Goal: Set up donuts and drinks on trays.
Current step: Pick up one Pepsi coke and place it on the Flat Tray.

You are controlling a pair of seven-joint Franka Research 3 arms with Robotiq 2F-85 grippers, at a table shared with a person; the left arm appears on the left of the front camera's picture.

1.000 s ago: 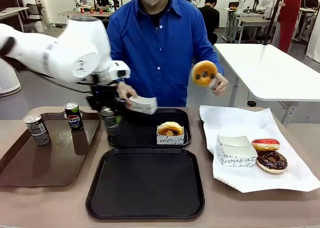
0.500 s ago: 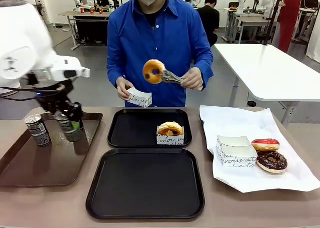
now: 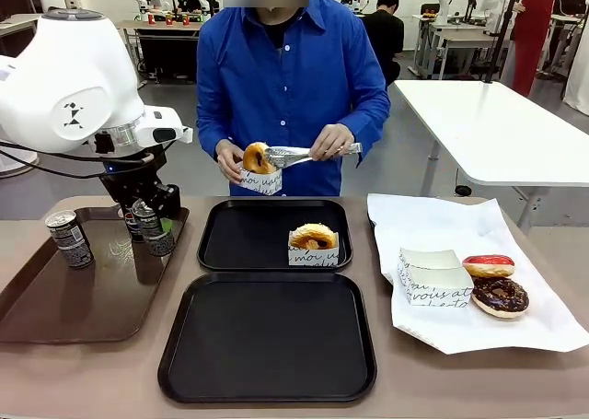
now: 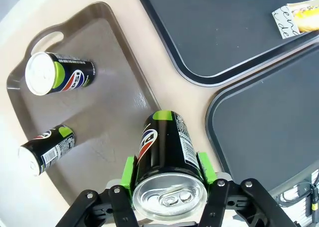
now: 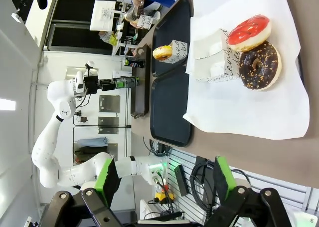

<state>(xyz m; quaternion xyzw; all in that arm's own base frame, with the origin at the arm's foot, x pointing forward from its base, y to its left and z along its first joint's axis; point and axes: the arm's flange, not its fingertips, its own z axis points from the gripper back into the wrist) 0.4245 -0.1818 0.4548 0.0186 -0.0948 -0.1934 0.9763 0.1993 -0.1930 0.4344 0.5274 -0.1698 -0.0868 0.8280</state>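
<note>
The step in hand looked like carrying a drink to a black tray. The left end effector (image 4: pixel 168 168) was clamped by its green pads on a can (image 4: pixel 167 149), upright, over the brown tray's (image 3: pixel 55 299) rim at three o'clock. Two more cans (image 4: pixel 57 75) stood on that tray. The right end effector (image 5: pixel 165 179) was spread apart, holding nothing.

Next, I judge, the can had to travel toward three o'clock, clear the raised rim and land upright on the far tray (image 3: pixel 239 239), away from the sleeved donut (image 3: pixel 313 242) there. The near tray (image 3: pixel 267 336) was bare.

Against half a second before, the left end effector had shifted slightly toward three o'clock. The person's tongs (image 3: pixel 308 154) had brought the glazed donut (image 3: pixel 256 157) down from chest height into the paper sleeve (image 3: pixel 260 181) in the other hand.
</note>
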